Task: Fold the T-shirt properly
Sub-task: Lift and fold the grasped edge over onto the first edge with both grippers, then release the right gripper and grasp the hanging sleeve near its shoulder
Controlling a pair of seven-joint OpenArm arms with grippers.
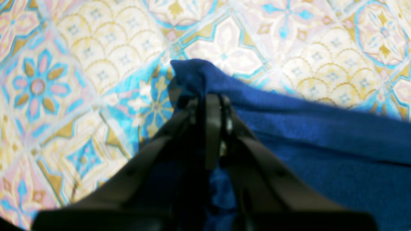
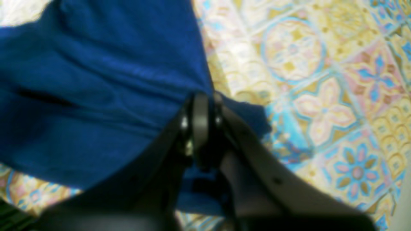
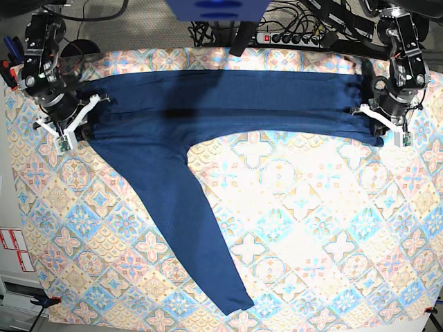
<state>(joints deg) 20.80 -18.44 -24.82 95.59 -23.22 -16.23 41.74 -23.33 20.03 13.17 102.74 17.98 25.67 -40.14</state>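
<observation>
Navy T-shirt stretches between both clenched grippers, left and right, each pinching an end; patterned tablecloth below, one sleeve trailing.

Patterned tablecloth w/ pastel tiles covers table. Power strip & cables behind far edge. Red-white labels at left.

You have a table covered by a pastel patterned tablecloth, its tile motifs in blue, pink and yellow. The dark navy T-shirt lies directly on it, stretched in a band across the far side, one long sleeve running diagonally toward the near edge.
</observation>
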